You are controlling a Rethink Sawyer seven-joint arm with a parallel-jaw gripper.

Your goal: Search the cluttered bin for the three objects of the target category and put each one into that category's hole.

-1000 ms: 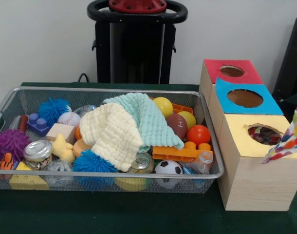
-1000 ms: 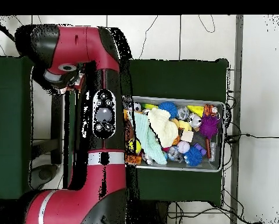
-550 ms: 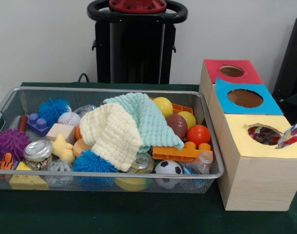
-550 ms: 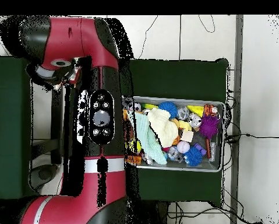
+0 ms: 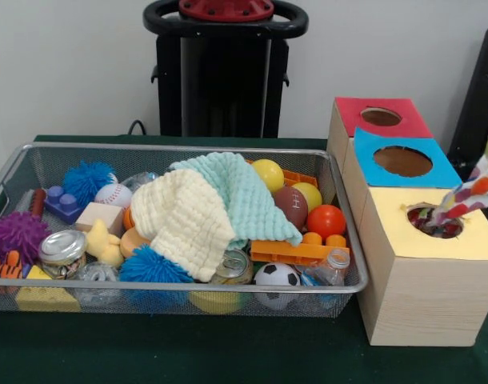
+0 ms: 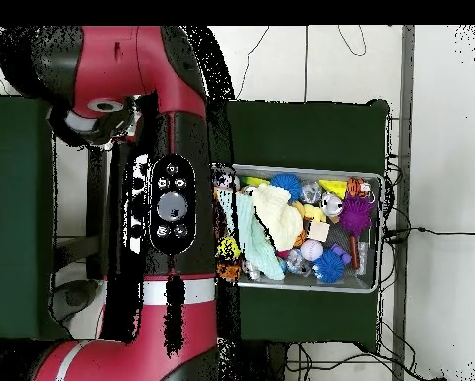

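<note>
Multicoloured patterned cloth (image 5: pixel 468 195) hangs into the yellow-topped wooden box's round hole (image 5: pixel 434 222); feed it straight down before letting go. The fingers are closed on the cloth.

The basket (image 5: pixel 4 180) sat left on the surface (image 5: pixel 188 352), the box (image 5: pixel 424 300) just right of it. Two cloths (image 5: pixel 212 212) lay atop the toys; a rag (image 5: pixel 468 196) trailed into the box's nearest hole (image 5: pixel 434 222).

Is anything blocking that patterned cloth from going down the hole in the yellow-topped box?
Nothing visible does. The multicoloured cloth hangs in from the right edge of the front view with its lower end already at the hole in the yellow-topped box. Colourful fabric already shows inside the hole, but the opening's rim looks clear apart from the cloth crossing it.
</note>
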